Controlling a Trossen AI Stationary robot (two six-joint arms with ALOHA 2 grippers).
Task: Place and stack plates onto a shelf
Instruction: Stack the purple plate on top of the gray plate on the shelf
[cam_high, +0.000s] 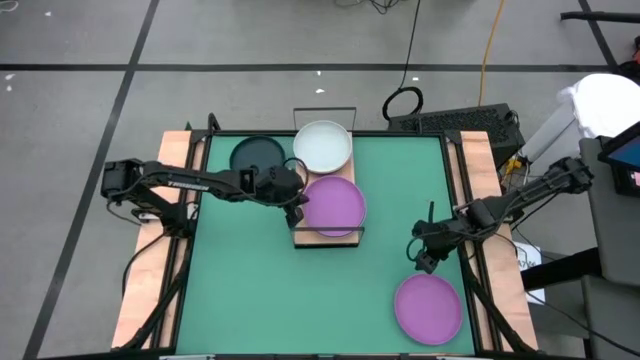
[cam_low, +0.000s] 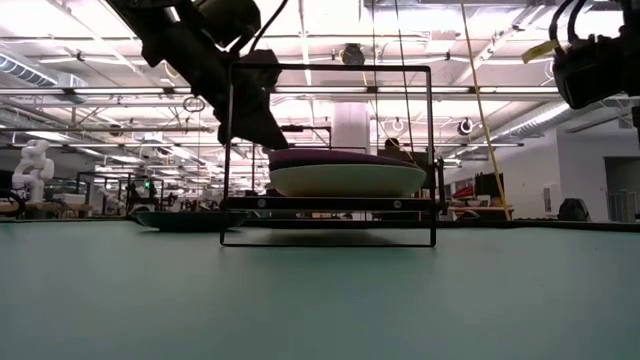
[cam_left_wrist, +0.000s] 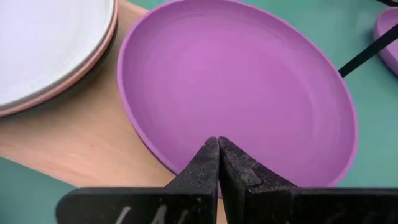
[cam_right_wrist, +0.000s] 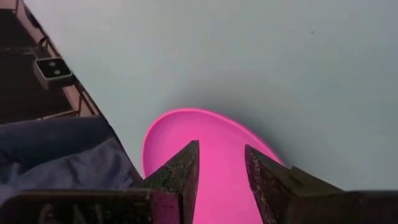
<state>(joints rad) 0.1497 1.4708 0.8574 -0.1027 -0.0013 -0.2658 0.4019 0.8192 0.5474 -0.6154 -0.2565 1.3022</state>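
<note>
The shelf (cam_high: 300, 236) is a light wood board with black wire ends, standing mid-table. On its far end sits a white plate (cam_high: 322, 145) atop a pink and a dark one (cam_left_wrist: 74, 79). A purple plate (cam_high: 335, 205) rests on its near end, and in the low view a pale plate (cam_low: 345, 181) shows right under it. My left gripper (cam_high: 296, 207) is shut at this purple plate's left rim. A dark grey plate (cam_high: 257, 155) lies on the table left of the shelf. A second purple plate (cam_high: 428, 308) lies near the table's right front corner, with my right gripper (cam_right_wrist: 221, 168) open above it. My left gripper comes slanting down from the table's left, and its shut fingertips (cam_left_wrist: 217, 152) stand over the left rim (cam_left_wrist: 163, 155) of the purple plate on the shelf. I cannot tell whether they touch the rim. The plate is tilted slightly, its left side higher.
Wooden side rails (cam_high: 175, 215) run along the table's left and right edges. The shelf's wire end frame (cam_low: 330, 68) rises above the plates. Open green table surface (cam_high: 300, 300) spreads in front of the shelf. A keyboard (cam_high: 465, 122) lies beyond the far right corner.
</note>
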